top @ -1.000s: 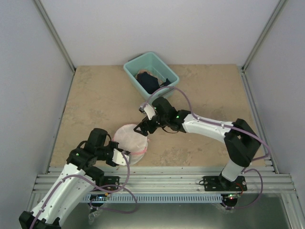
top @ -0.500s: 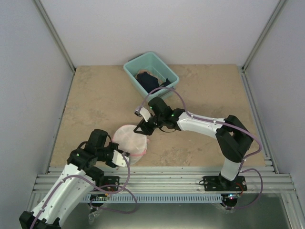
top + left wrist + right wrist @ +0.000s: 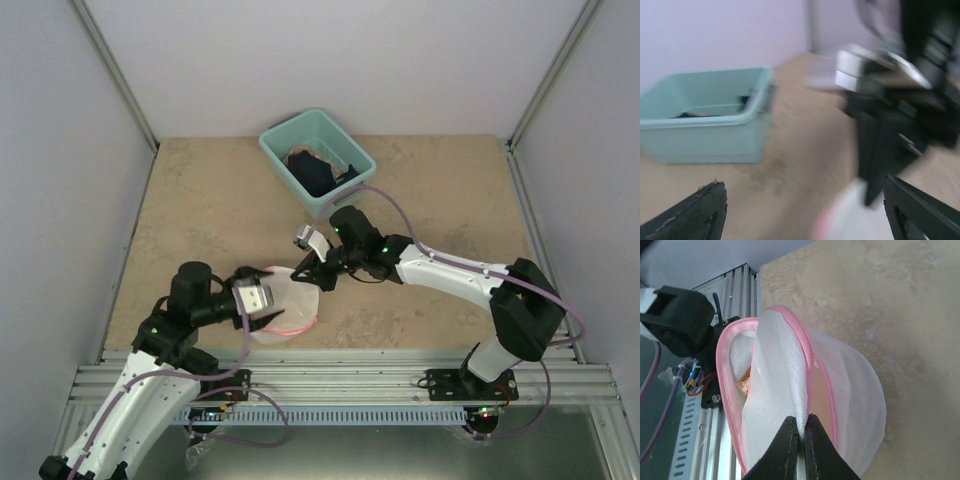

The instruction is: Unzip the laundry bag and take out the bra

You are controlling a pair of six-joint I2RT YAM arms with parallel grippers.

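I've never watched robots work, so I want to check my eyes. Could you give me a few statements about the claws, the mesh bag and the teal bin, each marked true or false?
1. The right claw is pinching the white mesh of the laundry bag. True.
2. The left claw is clamped shut. False: its fingers stand wide apart.
3. The teal bin is empty. False: dark clothing lies in it.
4. The bag's pink zipper band gapes open. True: the right wrist view looks into the bag, where something peach-coloured shows.
5. The bag sits inside the bin. False: it lies on the table, apart from the bin.
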